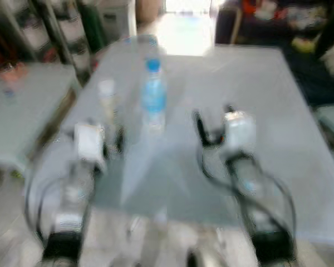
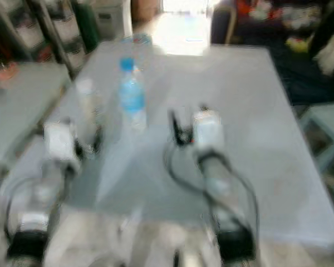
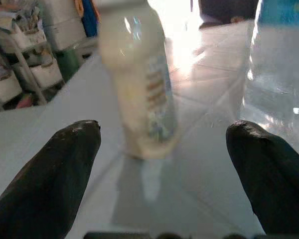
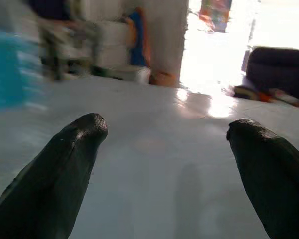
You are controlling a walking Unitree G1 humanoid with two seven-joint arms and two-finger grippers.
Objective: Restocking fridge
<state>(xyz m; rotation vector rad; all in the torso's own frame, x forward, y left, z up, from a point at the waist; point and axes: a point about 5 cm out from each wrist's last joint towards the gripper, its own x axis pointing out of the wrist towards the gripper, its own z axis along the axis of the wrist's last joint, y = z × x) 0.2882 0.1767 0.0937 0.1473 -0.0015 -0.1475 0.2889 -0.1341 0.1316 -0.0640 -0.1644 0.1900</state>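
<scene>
Bottles wait on the smooth pale table. Left pincer gapes wide, holding nothing, its rounded black fingers pointed at a cream-coloured cylindrical bottle just ahead. Beside that stands a clear blue-capped water bottle. Right pincer, equally wide and empty, hovers over bare glossy tabletop.

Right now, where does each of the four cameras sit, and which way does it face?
Left eye view: on the head, looking forward and down at the table; both silver arms, water bottle, pale bottle.
Right eye view: same head camera's other eye, same blurred scene.
Left wrist view: along the open left gripper, facing the pale bottle.
Right wrist view: along the open right gripper, facing bare tabletop; blue blur at its edge.
Shared: both bottles appear in the eye and left wrist views.
</scene>
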